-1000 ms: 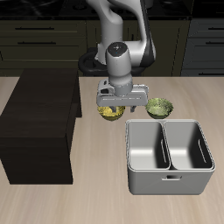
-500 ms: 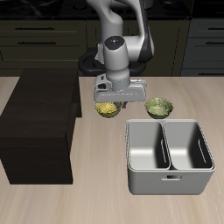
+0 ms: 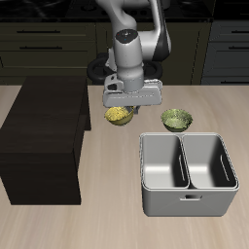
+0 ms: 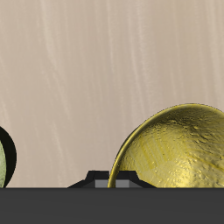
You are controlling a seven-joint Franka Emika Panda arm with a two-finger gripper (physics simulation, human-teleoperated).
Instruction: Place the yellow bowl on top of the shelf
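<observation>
**Operator:** I have the yellow bowl (image 3: 118, 116) pinched by its rim in the gripper (image 3: 121, 105), clear of the table (image 3: 117, 214) and hanging just beside the shelf (image 3: 44, 136), well below its top edge. The fingers are narrow, closed on the rim; the wrist view shows the bowl (image 4: 175, 149) right up against the gripper, with bare table just below it.

**Observer:** What worries you from here?

**Operator:** The grip is only on one edge, so I judge the bowl could swing or slip out if I jerk sideways. Also, it does not look safely above the shelf top yet; moving across now could knock it against the shelf's side.

**Observer:** And the green bowl (image 3: 177, 119)?

**Operator:** It sits untouched behind the grey bin (image 3: 189, 175), well out of my path.

**Observer:** What has changed since a second ago?

**Operator:** The bowl was down on the table then; now the arm has risen and carried it up, shifting slightly toward the shelf.
</observation>
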